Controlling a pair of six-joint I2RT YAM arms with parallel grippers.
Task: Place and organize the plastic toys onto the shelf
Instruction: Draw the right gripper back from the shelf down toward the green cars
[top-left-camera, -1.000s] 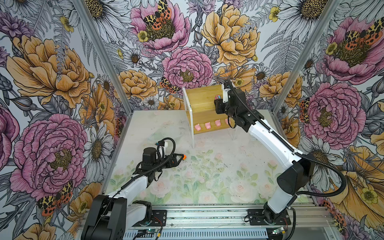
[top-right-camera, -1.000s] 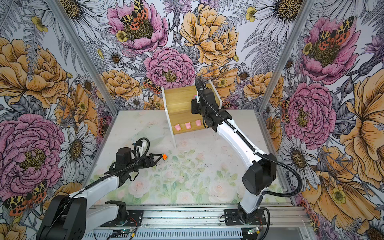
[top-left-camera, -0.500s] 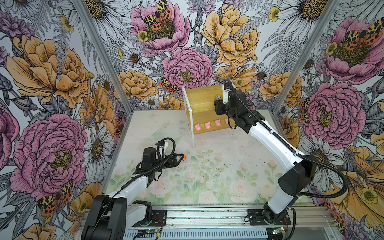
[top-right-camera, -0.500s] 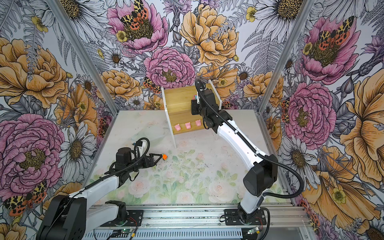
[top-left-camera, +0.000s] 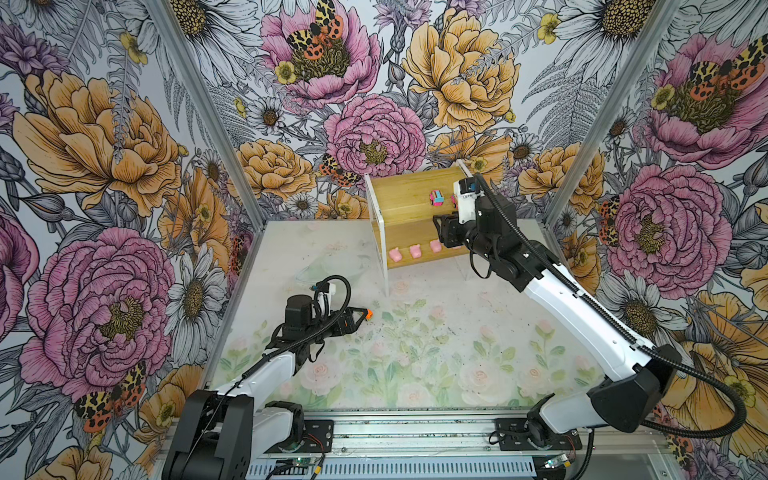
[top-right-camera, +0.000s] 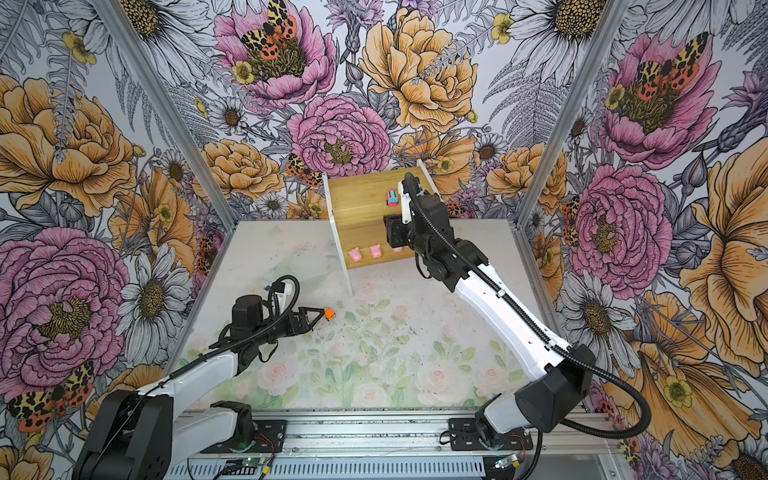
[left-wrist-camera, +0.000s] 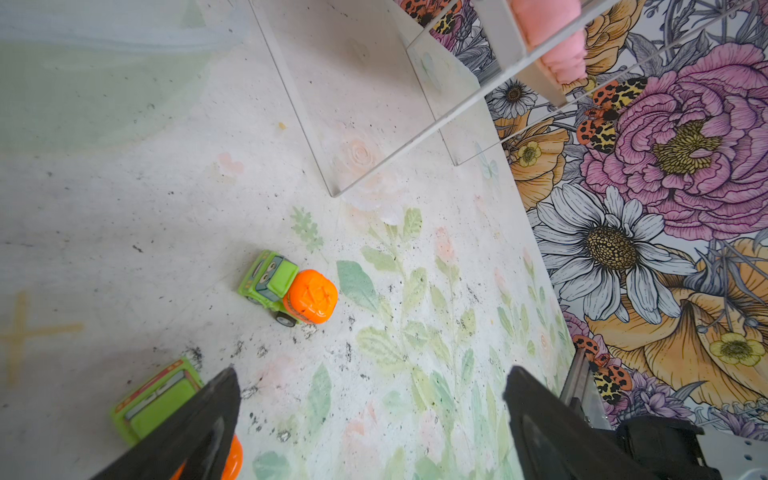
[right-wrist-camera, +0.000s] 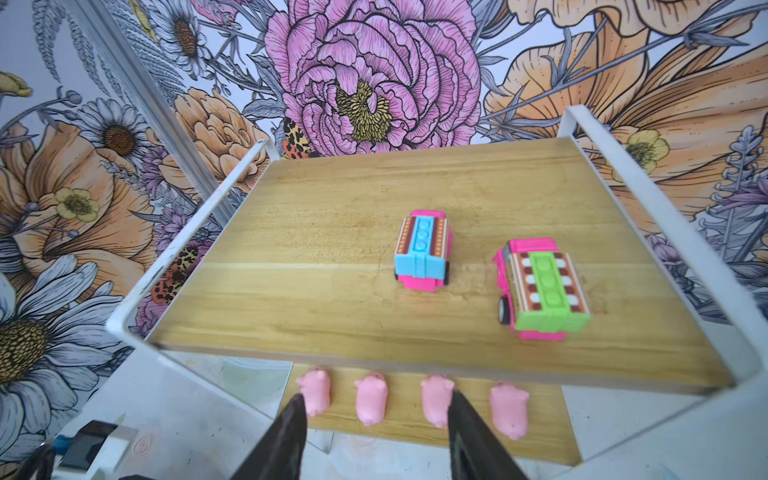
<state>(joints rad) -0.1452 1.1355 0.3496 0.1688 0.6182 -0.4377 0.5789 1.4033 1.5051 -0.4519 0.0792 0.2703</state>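
While pigs and pink cars sit on the shelf, two orange cars lie on the table toward its left edge. One sits just ahead of left gripper, jaws wide and empty, its long axis roughly finger to finger. Right gripper, jaws apart, empty, at the shelf.

From above, my right arm hid the end pig and nearly all of the green-topped car on the shelf. In the left wrist view, a finger of the left pincer covered half of the nearer orange car, which the edge also cut; one pig sat blurred and cropped.
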